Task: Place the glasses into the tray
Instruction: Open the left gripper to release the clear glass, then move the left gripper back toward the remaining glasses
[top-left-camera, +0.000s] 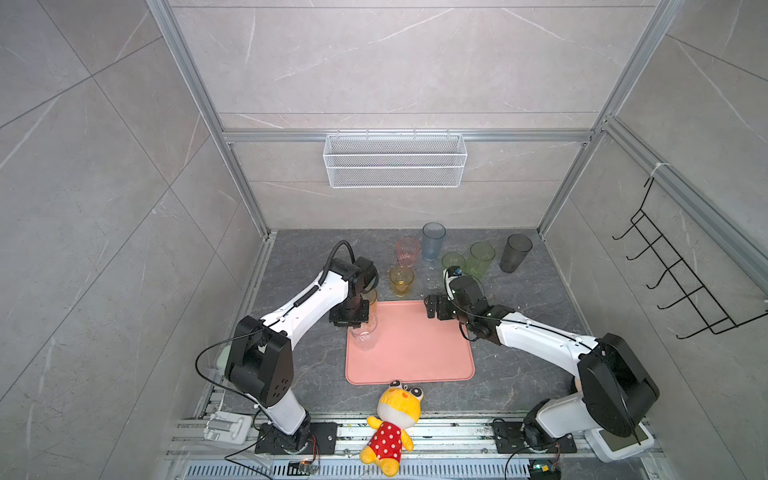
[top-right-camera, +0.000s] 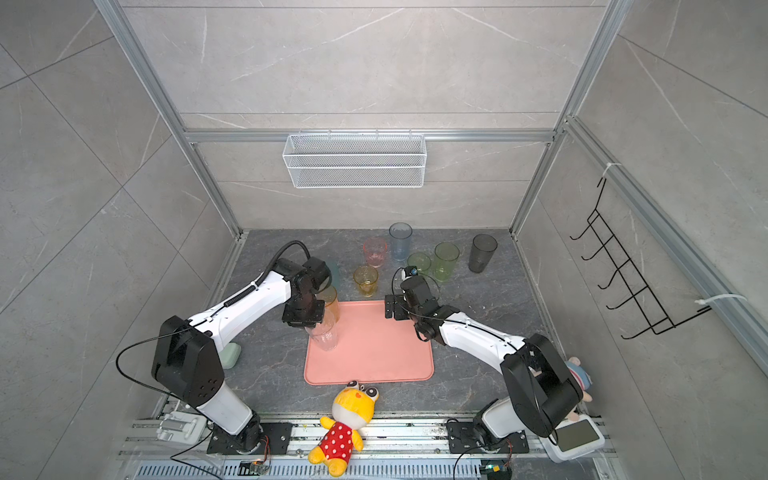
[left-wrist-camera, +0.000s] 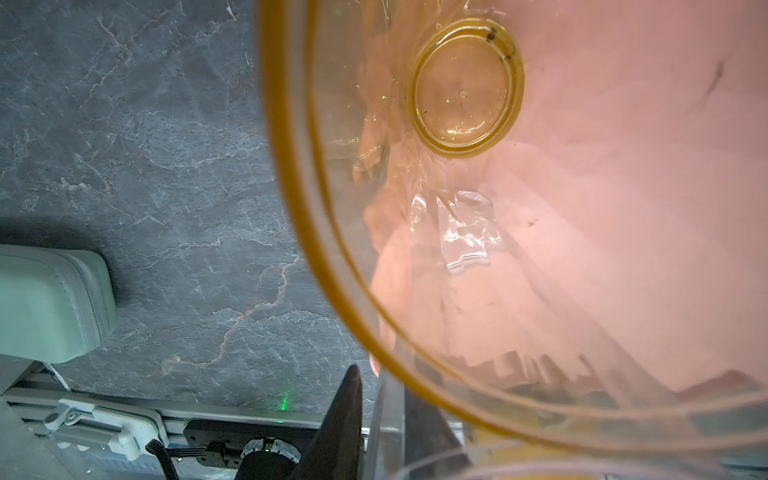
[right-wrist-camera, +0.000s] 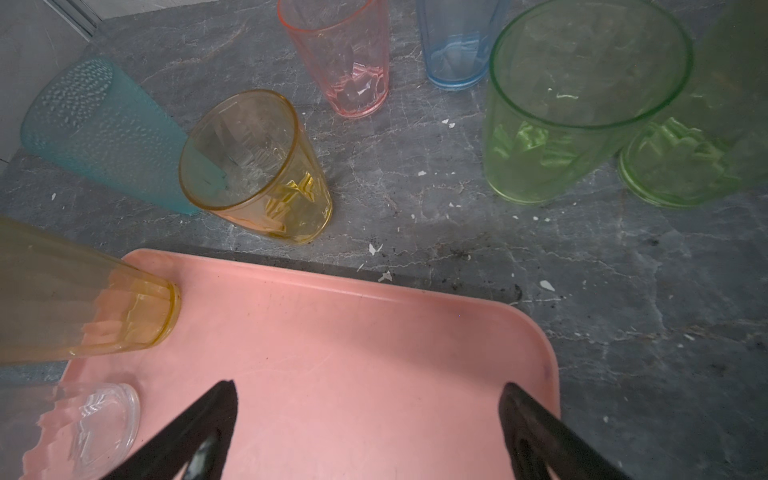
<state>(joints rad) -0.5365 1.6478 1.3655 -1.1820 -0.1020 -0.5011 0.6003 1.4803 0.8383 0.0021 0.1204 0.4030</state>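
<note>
Right wrist view: right gripper (right-wrist-camera: 370, 388) spread wide over tray (right-wrist-camera: 332, 353), which bears amber glass (right-wrist-camera: 83, 299) and clear glass (right-wrist-camera: 95, 419); other glasses (right-wrist-camera: 253, 166) stand on the table (right-wrist-camera: 415, 187) beyond; left gripper (top-left-camera: 351, 326) state cannot be told; light, slick tumblers probably suit a rim pinch.

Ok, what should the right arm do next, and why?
Probably reach the right gripper toward the short translucent yellow tumbler. Its jaws stand wide open and empty above the far edge of the salmon-pink rectangular plastic tray, and that tumbler stands upright on the grey tabletop just beyond that edge, seemingly the nearest glass not yet on the tray.
</note>
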